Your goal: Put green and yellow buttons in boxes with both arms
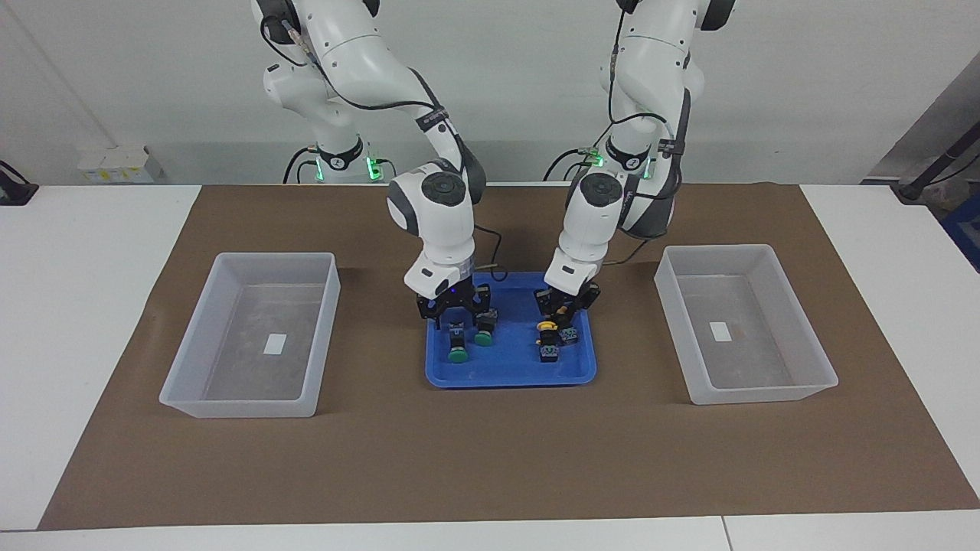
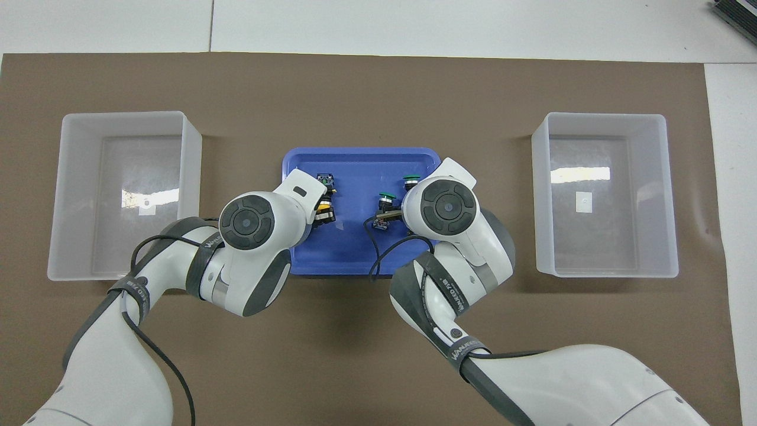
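Two green buttons lie in the blue tray, toward the right arm's side. My right gripper is open and low over them, its fingers either side of one button's body. One yellow button lies under my left gripper, which is down at it. Another black-and-blue button body lies just nearer the robots; its cap does not show. In the overhead view the green buttons and the yellow button show beside the wrists. Both boxes are empty.
The tray sits mid-table on a brown mat, between the two boxes, one toward each arm's end. Each box holds only a small white label.
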